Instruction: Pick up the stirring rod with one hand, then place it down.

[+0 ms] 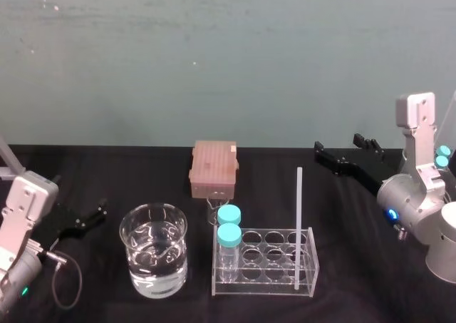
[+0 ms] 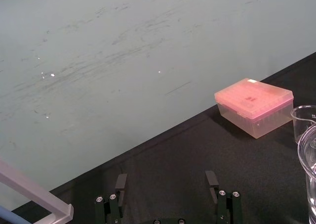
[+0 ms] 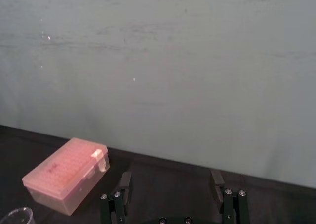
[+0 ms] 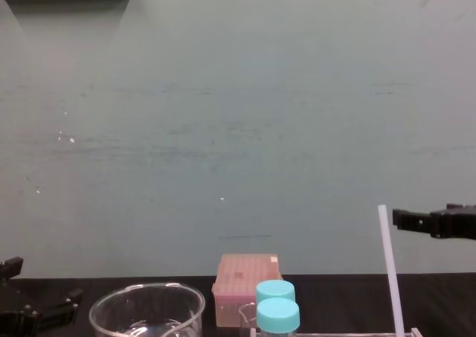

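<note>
Standing upright in rack (image 1: 263,289), stirring rod (image 1: 298,223), right gripper (image 1: 338,145) well apart

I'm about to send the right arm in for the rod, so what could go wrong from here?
The stirring rod stands thin and upright in the rack; the open right gripper could knock it aslant instead of catching it. Lifting off-vertical may drag the rack and tip the blue-capped bottles standing in it.
</note>
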Action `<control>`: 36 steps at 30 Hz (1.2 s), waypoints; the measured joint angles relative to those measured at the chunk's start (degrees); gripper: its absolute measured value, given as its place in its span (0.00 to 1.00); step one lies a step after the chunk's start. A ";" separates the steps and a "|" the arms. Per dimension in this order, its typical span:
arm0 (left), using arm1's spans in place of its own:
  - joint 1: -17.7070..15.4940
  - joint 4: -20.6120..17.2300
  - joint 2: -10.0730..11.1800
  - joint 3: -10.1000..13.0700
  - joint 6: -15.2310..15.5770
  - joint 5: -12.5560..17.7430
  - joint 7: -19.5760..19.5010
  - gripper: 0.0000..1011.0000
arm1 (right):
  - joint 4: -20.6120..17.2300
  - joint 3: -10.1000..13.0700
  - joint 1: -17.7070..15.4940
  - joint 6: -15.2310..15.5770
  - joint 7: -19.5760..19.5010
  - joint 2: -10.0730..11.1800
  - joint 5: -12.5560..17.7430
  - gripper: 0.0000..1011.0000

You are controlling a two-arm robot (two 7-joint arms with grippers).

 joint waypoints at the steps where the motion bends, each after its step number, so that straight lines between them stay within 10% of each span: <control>1: 0.00 0.00 0.00 0.00 0.00 0.00 0.00 0.99 | 0.00 0.00 -0.01 0.00 0.01 0.00 0.00 0.99; 36: 0.00 0.00 0.00 0.00 0.00 0.00 0.00 0.99 | -0.14 -0.24 0.10 -0.59 0.06 0.15 -0.09 0.99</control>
